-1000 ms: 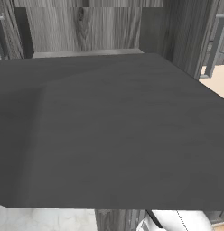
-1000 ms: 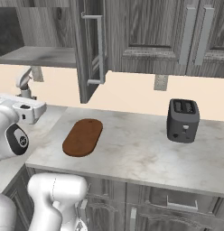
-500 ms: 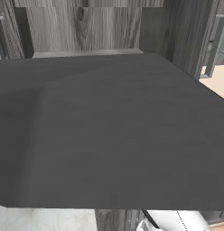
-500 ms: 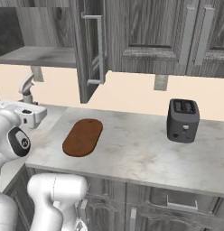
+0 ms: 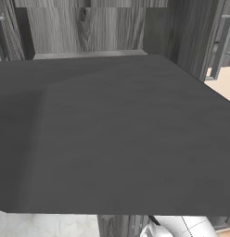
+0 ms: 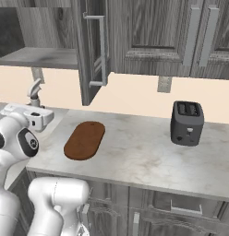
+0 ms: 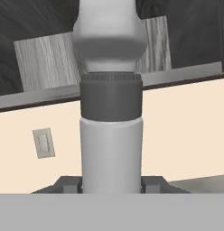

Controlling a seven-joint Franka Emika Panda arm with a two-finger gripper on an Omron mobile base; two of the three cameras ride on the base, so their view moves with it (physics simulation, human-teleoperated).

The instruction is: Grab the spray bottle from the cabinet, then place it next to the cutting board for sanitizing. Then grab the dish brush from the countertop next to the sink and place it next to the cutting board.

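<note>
Arm low at the left, cutting board and toaster on the desk

The reddish-brown cutting board [image 6: 84, 140] lies flat on the marbled desk [image 6: 135, 161], well apart from the dark toaster [image 6: 186, 123] near the right wall. Above, the cabinet [image 6: 56, 41] stands with its door [image 6: 91, 50] swung open, grey shelf [image 6: 40, 57] showing inside. The spray bottle [image 6: 34, 93] rises just above the white arm [image 6: 19, 136] at far left

wall: cream backsplash [image 6: 135, 94] w/ grey outlet plate [image 6: 164, 84] | upper units: dark grey wood-grain doors [image 6: 153, 32], metal bar handles | lower units: grey panelled fronts [image 6: 171, 207] | appliance: black toaster [image 6: 186, 123] near wall | light: flat, even
</note>
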